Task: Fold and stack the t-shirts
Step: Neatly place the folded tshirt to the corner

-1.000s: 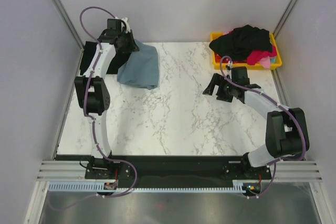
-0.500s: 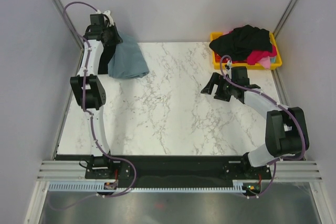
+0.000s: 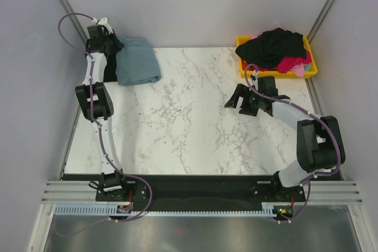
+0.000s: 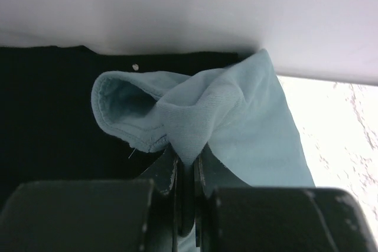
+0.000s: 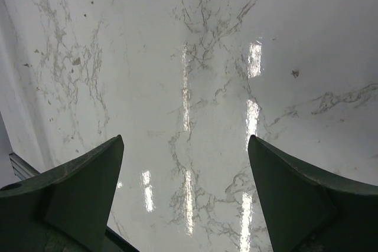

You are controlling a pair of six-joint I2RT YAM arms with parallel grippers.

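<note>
A folded slate blue-grey t-shirt (image 3: pixel 137 62) lies at the far left corner of the marble table. My left gripper (image 3: pixel 113 44) is shut on its left edge; in the left wrist view the cloth (image 4: pixel 236 128) is pinched between the jaws at my left gripper (image 4: pixel 186 166). A black t-shirt (image 3: pixel 275 46) and a pink-red t-shirt (image 3: pixel 292 63) are heaped in the yellow bin (image 3: pixel 307 71) at the far right. My right gripper (image 3: pixel 236 100) is open and empty over bare marble (image 5: pixel 195 87), in front of the bin.
A black strip (image 3: pixel 110 66) runs along the table's left edge under the left arm. Grey walls close in the table at the back and both sides. The arm bases stand at the near edge.
My left gripper has dragged the blue-grey t-shirt further left and back into the far left corner. My right gripper has shifted slightly left.
</note>
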